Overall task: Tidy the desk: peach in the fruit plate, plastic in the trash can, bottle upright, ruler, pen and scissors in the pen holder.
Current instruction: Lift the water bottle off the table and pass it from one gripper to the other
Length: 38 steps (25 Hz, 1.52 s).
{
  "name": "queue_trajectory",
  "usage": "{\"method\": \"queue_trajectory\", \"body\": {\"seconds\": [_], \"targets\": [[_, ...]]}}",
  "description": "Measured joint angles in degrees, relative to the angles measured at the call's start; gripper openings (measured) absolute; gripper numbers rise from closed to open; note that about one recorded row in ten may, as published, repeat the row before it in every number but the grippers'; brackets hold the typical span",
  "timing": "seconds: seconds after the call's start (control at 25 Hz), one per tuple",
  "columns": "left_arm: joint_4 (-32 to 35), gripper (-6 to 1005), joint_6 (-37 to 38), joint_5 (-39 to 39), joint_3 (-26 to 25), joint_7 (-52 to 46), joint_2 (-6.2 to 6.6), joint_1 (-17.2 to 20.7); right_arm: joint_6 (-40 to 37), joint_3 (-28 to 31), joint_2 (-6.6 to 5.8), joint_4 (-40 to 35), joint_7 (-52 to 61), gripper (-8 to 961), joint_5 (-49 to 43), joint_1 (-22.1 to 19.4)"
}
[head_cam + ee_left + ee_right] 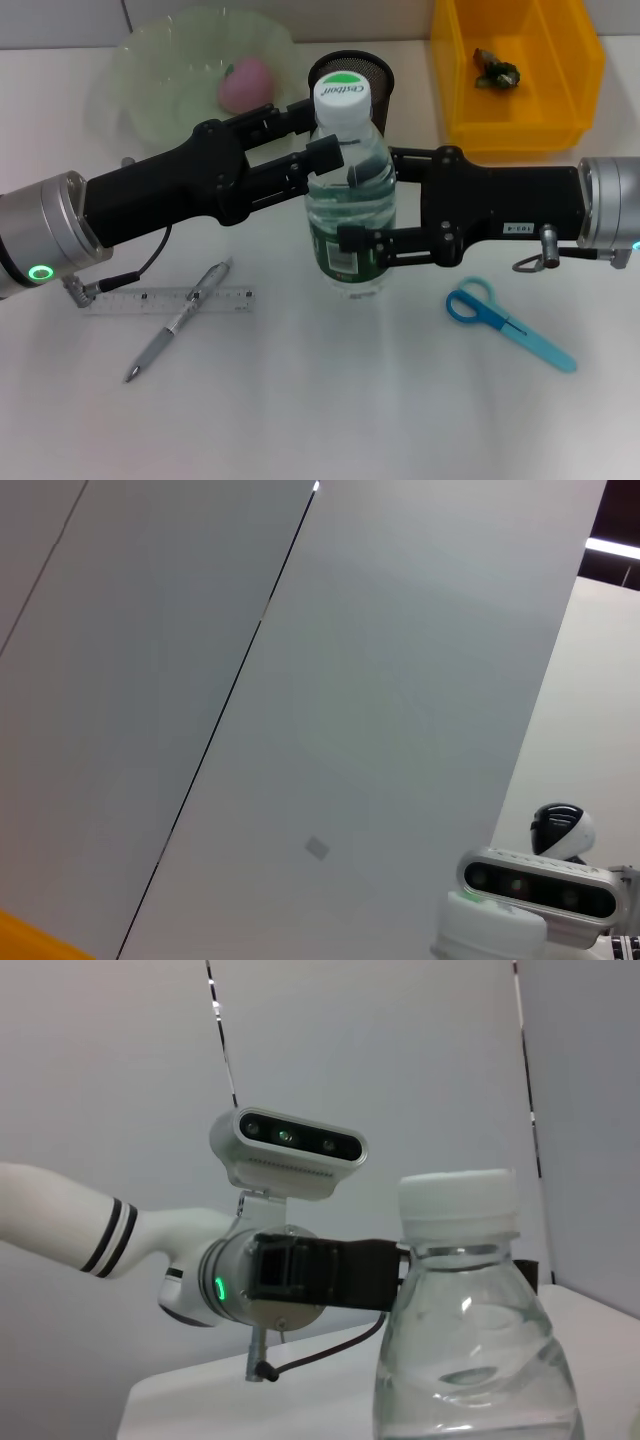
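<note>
Standing upright, bottle (349,190) — gripped by left gripper (338,140), seemingly right gripper (352,215).

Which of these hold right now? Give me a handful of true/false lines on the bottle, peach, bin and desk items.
1. The bottle stands upright between both claws. True: the left claw is at its neck, the right claw at its label.
2. The peach lies on the bare desk. False: it is in the fruit plate.
3. The scissors are in the pen holder. False: they lie on the desk under the right arm.
4. The pen lies across the ruler. True.
5. The yellow bin is empty. False: a small dark crumpled piece sits in it.
</note>
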Motion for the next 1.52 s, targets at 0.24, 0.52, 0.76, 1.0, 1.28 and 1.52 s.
{"method": "queue_trajectory", "body": {"seconds": [0.24, 0.52, 0.76, 1.0, 1.28, 1.52], "targets": [[0.0, 616, 0.1, 0.0, 0.2, 0.6, 0.0, 0.0, -0.6, -0.1, 0.0, 0.0, 0.4, 766, 0.0, -0.3], [0.0, 613, 0.7, 0.0, 0.6, 1.6, 0.0, -0.1, -0.7, -0.3, 0.0, 0.0, 1.5, 766, 0.0, -0.2], [0.5, 610, 1.1, 0.4, 0.6, 2.9, 0.22, 0.3, -0.9, -0.9, -0.05, -0.3, 1.9, 765, 0.0, -0.3], [2.4, 607, 2.0, 0.6, 0.7, 3.4, 0.58, 0.7, -1.0, -0.9, -0.15, -0.4, 1.9, 765, 0.0, -0.3], [4.5, 603, 2.5, 1.2, 1.3, 2.4, 0.63, 0.3, -1.0, -1.2, -0.18, -0.4, 1.9, 766, 0.0, 0.0], [6.7, 600, 2.0, 3.2, 1.4, 1.0, 0.61, -0.1, -1.0, -1.6, -0.13, -0.4, 1.9, 766, 0.0, 0.3]]}}
